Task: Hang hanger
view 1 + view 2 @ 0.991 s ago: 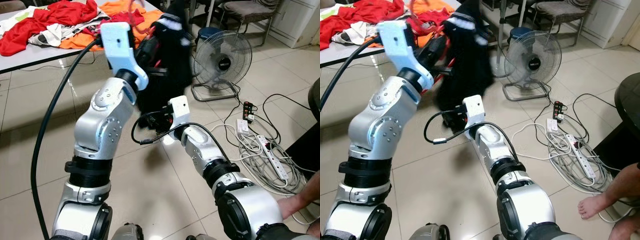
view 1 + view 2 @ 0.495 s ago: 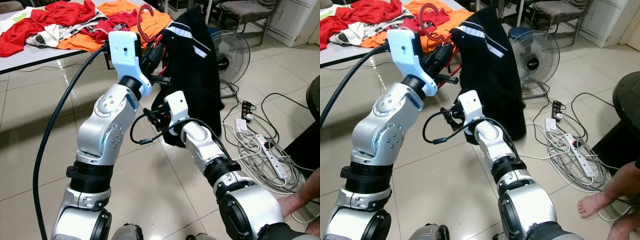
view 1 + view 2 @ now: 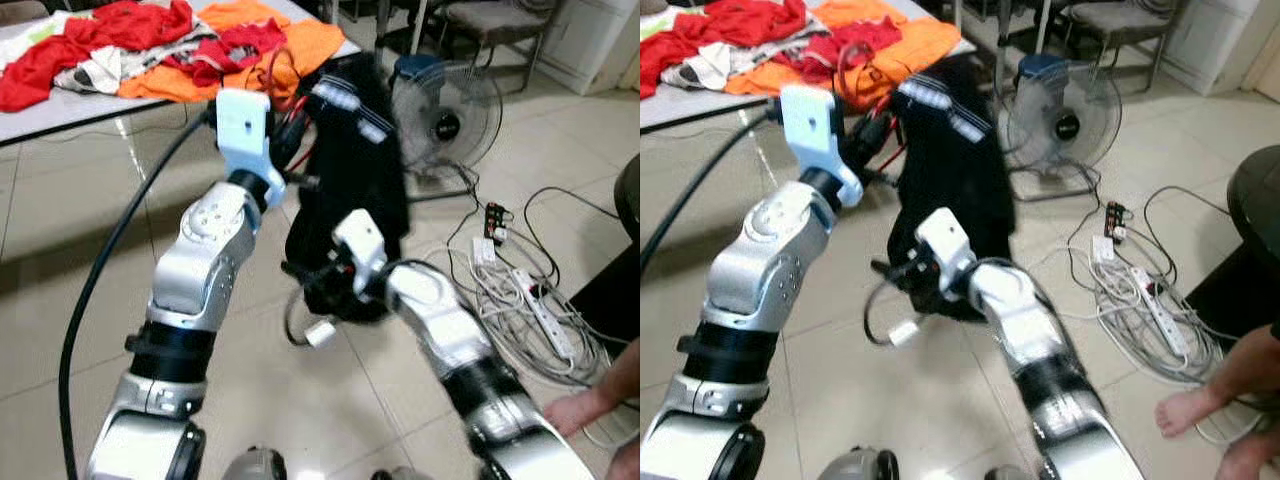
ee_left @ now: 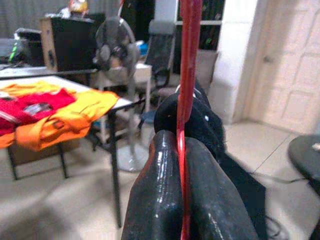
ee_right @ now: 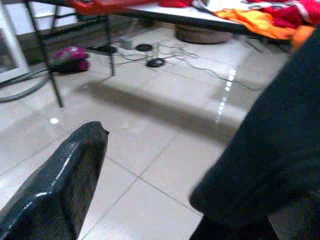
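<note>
Nearest the camera, the right arm reaches forward and low, and the right gripper (image 3: pixel 318 283) sits against the lower hem of the black garment (image 3: pixel 352 180); in its wrist view one finger (image 5: pixel 65 185) stands clear of the cloth with floor tile showing between, but whether the gripper is spread or pinching the hem I cannot tell. A loose cable loops under that wrist above the floor (image 3: pixel 60 230).

Just beyond, the left arm is raised and the left gripper (image 4: pixel 182 187) is closed tight on the red hanger (image 4: pixel 186 75), the thin red bar running straight up from between its fingers. The garment is draped over the hanger and hangs beside the left wrist, clear of the floor.

The hanger's long axis looks tilted, with the garment's striped shoulder slanting down toward the fan (image 3: pixel 447 115); its hook (image 3: pixel 272 72) points up and back toward the desk (image 3: pixel 60 105) piled with red and orange clothes. No rail is clear in these views, so where the hook must land is unsure.

To do this step well, I would keep the clamp on the neck firm, level the hanger so the garment does not slide off, and use the right gripper only to steady the hem, not pull it. Cords and a power strip (image 3: pixel 545 320) lie on the floor to the right, near a person's foot (image 3: pixel 1190 410).
</note>
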Controlling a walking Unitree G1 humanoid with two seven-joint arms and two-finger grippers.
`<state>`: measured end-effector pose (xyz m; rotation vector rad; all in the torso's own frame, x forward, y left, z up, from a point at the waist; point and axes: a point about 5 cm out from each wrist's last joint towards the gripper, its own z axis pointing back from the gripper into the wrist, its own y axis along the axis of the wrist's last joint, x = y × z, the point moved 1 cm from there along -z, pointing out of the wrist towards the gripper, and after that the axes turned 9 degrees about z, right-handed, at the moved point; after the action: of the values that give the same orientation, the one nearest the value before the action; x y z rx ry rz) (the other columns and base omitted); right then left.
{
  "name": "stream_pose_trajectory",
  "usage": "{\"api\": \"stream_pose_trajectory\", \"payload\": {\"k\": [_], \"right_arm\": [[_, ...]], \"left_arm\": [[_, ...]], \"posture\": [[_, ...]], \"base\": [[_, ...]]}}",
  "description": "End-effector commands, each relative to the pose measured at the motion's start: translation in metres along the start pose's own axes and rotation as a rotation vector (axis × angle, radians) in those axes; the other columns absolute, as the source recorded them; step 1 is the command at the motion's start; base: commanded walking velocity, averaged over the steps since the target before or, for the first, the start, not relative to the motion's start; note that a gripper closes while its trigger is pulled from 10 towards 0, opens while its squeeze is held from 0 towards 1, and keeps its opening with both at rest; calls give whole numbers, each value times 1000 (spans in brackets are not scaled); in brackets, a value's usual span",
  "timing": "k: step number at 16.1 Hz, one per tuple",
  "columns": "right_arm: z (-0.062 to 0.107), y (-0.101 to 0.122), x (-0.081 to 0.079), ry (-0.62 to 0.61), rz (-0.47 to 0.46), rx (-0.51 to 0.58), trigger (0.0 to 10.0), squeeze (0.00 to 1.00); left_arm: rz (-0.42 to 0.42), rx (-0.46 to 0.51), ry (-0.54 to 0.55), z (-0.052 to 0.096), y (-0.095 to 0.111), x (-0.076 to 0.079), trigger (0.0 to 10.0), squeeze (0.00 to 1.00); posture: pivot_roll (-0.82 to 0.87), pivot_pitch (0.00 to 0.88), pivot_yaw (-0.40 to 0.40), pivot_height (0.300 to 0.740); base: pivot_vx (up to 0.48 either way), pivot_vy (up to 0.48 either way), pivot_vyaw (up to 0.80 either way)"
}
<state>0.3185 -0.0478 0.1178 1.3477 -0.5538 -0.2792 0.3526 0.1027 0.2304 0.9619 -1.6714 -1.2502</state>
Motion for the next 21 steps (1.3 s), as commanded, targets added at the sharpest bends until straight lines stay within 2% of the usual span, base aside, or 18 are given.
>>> {"api": "stream_pose_trajectory", "payload": {"k": [1, 2, 3, 5, 7, 9, 12, 13, 15, 16, 18, 19, 21], "right_arm": [[1, 18, -3, 61, 18, 58, 10000, 0], [7, 25, -4, 88, 28, 73, 10000, 0], [26, 42, 5, 118, 64, 94, 10000, 0], [47, 57, 18, 129, 93, 84, 10000, 0], [47, 49, 21, 92, 95, 34, 10000, 0], [44, 45, 15, 87, 81, 20, 10000, 0], [53, 47, 16, 93, 63, 7, 10000, 0], [70, 49, 34, 72, 135, -39, 10000, 0], [80, 52, 46, 52, 183, -65, 10000, 0], [102, 68, 61, 47, 240, -82, 10000, 0], [122, 84, 67, 71, 274, -97, 10000, 0], [138, 82, 73, 85, 305, -172, 10000, 0], [148, 60, 88, 38, 327, -284, 10000, 0]], "left_arm": [[-28, 50, -4, -2, 9, -1, 10000, 0], [-39, 43, -1, -3, 7, -3, 10000, 0], [-95, 6, 11, -3, -4, -14, 10000, 0], [-133, -36, 41, -3, -16, -30, 10000, 0], [-141, -27, 48, -4, -15, -33, 10000, 0], [-144, -17, 41, -6, -15, -30, 10000, 0], [-161, -18, 27, -4, -19, -32, 10000, 0], [-190, -28, -18, -1, -21, -35, 10000, 0], [-217, -42, -68, 2, -22, -36, 10000, 0], [-274, -91, -126, 9, -30, -43, 10000, 0], [-331, -132, -156, 15, -37, -50, 10000, 0], [-356, -141, -170, 17, -38, -54, 10000, 0], [-330, -149, -246, 19, -38, -53, 10000, 0]], "posture": [[4, 63, 37, 740], [1, 63, 39, 740], [-7, 62, 41, 740], [-19, 65, 42, 740], [-20, 64, 39, 740], [-14, 65, 38, 740], [-8, 67, 39, 740], [-10, 69, 40, 740], [-11, 70, 39, 740], [-15, 69, 42, 740], [-23, 70, 42, 740], [-25, 70, 42, 740], [-38, 72, 43, 740]], "base": [[0, 0, 0], [0, 0, 0], [0, 0, 0], [0, 0, 0], [0, 0, 0], [0, 0, 0], [0, 0, 0], [0, 0, 0], [0, 0, 0], [0, 0, 0], [0, 0, 0], [0, 0, 0], [0, 0, 0]]}}
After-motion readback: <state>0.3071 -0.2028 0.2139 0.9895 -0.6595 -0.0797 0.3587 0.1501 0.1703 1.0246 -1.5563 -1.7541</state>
